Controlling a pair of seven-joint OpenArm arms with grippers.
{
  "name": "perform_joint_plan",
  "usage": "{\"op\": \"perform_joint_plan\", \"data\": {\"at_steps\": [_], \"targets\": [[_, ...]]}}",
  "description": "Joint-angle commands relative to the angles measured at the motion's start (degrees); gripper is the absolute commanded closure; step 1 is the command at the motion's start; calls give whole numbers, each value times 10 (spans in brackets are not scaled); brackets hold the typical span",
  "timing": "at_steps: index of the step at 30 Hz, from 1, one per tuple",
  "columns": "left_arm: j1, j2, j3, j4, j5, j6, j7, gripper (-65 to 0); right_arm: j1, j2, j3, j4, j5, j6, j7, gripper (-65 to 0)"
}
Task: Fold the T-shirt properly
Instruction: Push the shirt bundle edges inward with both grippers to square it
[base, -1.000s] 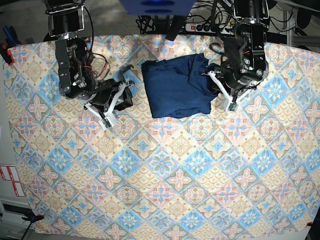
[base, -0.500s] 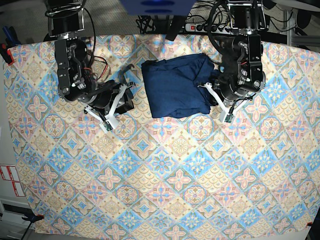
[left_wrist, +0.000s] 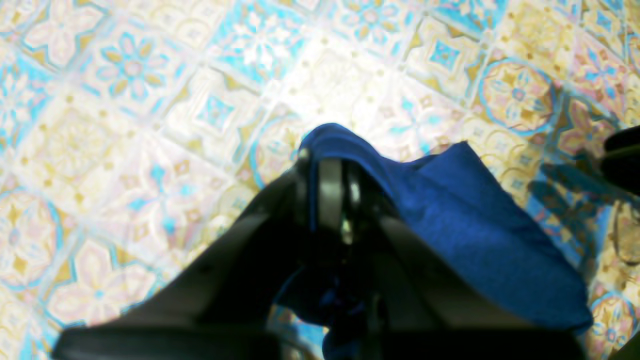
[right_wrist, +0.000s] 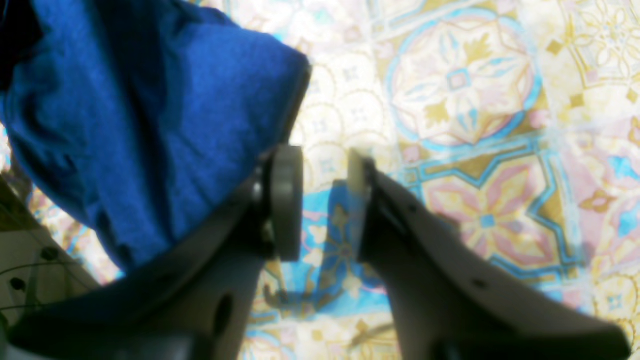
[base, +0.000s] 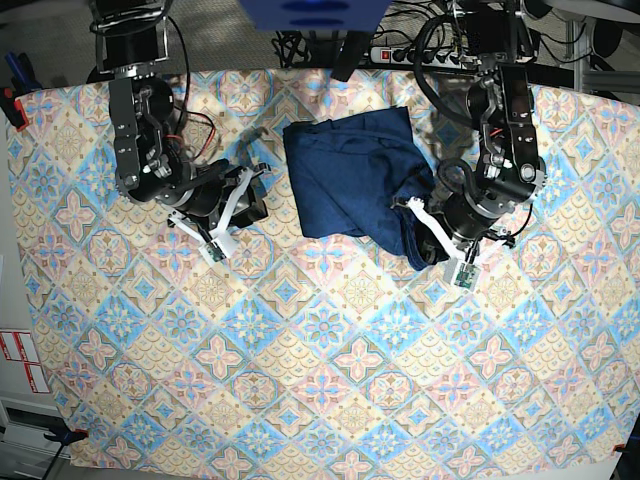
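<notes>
T-shirt: the dark navy long-sleeved T-shirt (base: 350, 175) is lying bunched in the upper middle of the base view on the tile-patterned tablecloth (base: 320, 380) covering the desk, with one corner being drawn down and right.
Left hand: the left hand (base: 432, 243), at centre right of the base view, is clamping its jaws together on a fold of the fabric; in the left wrist view blue cloth is draping over the closed tips (left_wrist: 327, 165).
Right hand: the right hand (base: 232, 210), at upper left of the base view, is standing with its jaws apart and nothing between them; in the right wrist view the fingers (right_wrist: 286, 200) are sitting beside the cloth, not on it.
Risk, slipping: the pinch looks to be catching only a thin edge, so a quick pull is likely to let it slide out.
Risk, dragging: with only one corner held and the far side unpinned, the whole bundle may be sliding instead of unfolding.
Risk, layers: several layers may be gripped together, which would be twisting the fold.
Risk, tablecloth: a low pass could be snagging the tablecloth.
</notes>
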Motion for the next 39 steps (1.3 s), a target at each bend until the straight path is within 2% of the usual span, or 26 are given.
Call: {"op": "perform_joint_plan", "data": {"at_steps": [1,5,8,11,16,19,22,26,36,39], "targets": [[-5,-2,-1,-5,-7,2,-9,0,9,2,2,12,9,2,10,-149],[11,-5,-4,-47,-4,2,-9,0,9,2,2,12,9,2,10,-149],[30,-21,-4,-56,-3,3,-11,0,9,2,2,12,9,2,10,-149],[36,-25,-6,-59,-3,6,-11,-65,9,2,2,11,9,2,10,-149],[37,-47,-6,-49,-6,6,-11,-234,10,2,-19,11,9,2,9,-149],[66,-46,-6,4,-10,6,-10,-280,10,2,-45,11,9,2,9,-149],[103,-44,-2,54,-10,6,-8,-282,10,2,-53,11,9,2,9,-149],[138,-44,-2,64,-9,6,-8,-282,10,2,-53,11,9,2,9,-149],[140,-43,-2,-24,-4,6,-11,-281,10,2,-53,12,9,2,9,-149],[123,-46,37,-64,-5,6,-9,-260,10,2,-53,12,9,2,9,-149]]}}
